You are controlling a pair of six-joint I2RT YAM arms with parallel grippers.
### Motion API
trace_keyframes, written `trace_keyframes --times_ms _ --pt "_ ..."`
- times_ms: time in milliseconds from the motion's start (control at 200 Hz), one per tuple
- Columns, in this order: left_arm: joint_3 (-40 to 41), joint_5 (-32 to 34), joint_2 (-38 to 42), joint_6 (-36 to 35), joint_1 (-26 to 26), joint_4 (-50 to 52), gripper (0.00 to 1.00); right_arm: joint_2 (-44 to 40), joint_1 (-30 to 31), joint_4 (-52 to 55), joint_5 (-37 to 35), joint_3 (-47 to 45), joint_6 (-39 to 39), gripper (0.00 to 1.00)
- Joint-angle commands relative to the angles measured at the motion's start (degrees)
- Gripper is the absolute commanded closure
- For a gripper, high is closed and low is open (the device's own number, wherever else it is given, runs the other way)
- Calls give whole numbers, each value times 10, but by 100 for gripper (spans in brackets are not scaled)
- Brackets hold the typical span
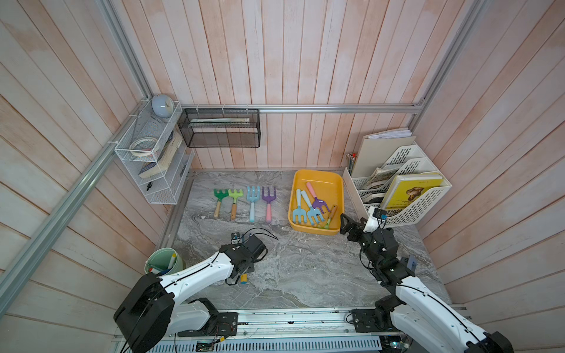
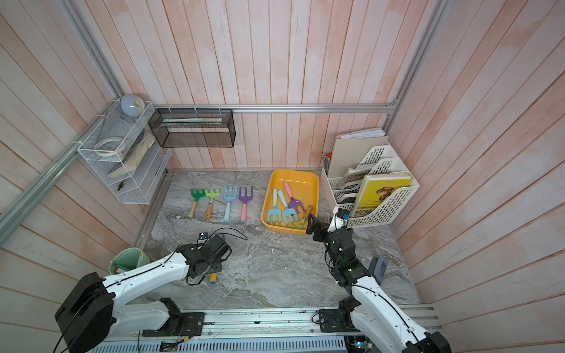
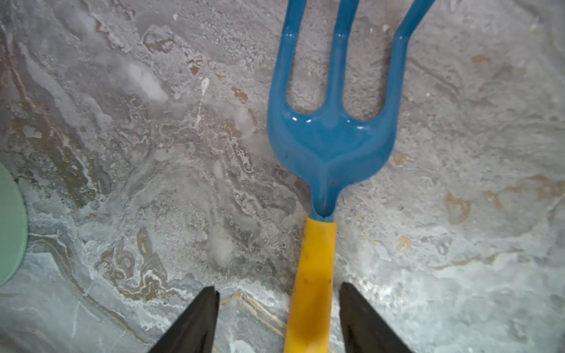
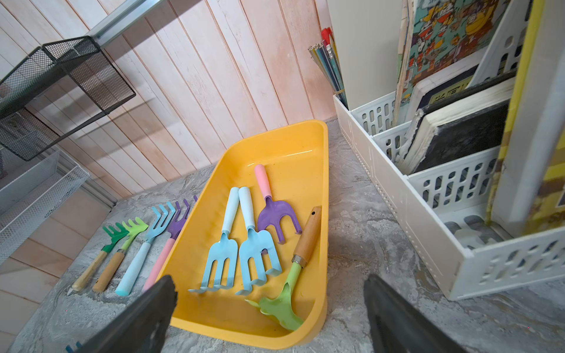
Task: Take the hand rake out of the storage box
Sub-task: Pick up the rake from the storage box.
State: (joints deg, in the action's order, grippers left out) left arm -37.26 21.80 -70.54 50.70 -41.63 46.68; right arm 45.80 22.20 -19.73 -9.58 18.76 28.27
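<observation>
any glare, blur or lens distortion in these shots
In both top views the wall planks fan outward, wide-angle distortion; left wrist view, small glints on the blue hand rake; right wrist view, a bright streak on the storage box wall, picture edges stretched.

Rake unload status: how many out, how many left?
Done: a row of four rakes on the table. In hand: nothing; a blue rake with yellow handle lies ungripped inside the open left gripper. Left: four rakes in the box, open right gripper near it.
</observation>
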Motion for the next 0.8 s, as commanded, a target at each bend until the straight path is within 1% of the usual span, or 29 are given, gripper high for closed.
trace_keyframes --times_ms 0,20,40,50,60,65,80,150,225,285,345,405,500,560,630,735,795 --pt "-40 37 31 -3 -4 7 26 3 -4 -11 11 -3 -1 2" --pt "-46 45 37 -6 -7 0 25 3 -4 -11 11 -3 -1 2" --pt "-51 54 41 -10 -8 -11 20 3 -4 -12 10 -3 -1 2" --pt "-52 58 42 -12 -8 -17 15 3 -4 -12 10 -3 -1 2" --pt "-56 61 45 -14 -8 -24 5 4 -4 -12 10 -3 -1 2" --pt "-57 63 46 -16 -8 -28 2 4 -4 -12 10 -3 -1 2" --pt "-60 66 48 -23 -8 -41 0 4 -4 -12 11 -3 -2 2" --pt "-84 72 48 -66 -8 -117 0 8 -4 -12 12 -1 -2 2" --pt "-129 82 19 -118 -8 -184 0 17 -4 -8 22 6 -8 2" --pt "-178 87 -35 -165 -7 -222 0 29 -4 -1 14 12 -5 2" --pt "-237 77 -101 -203 -3 -243 0 43 -5 13 7 22 -3 2" --pt "-288 54 -166 -247 -3 -278 0 56 -6 31 -1 32 -2 2" --pt "-353 3 -259 -272 4 -324 0 63 -8 48 -19 38 0 2" --pt "-406 -28 -318 -283 8 -322 3 58 -9 45 -27 34 0 2" --pt "-473 -45 -380 -298 10 -298 8 57 -12 46 -39 31 0 2" --pt "-544 -88 -446 -320 18 -287 18 60 -23 48 -43 30 -1 2" --pt "-580 -110 -481 -329 27 -281 28 61 -30 45 -41 29 -1 2"
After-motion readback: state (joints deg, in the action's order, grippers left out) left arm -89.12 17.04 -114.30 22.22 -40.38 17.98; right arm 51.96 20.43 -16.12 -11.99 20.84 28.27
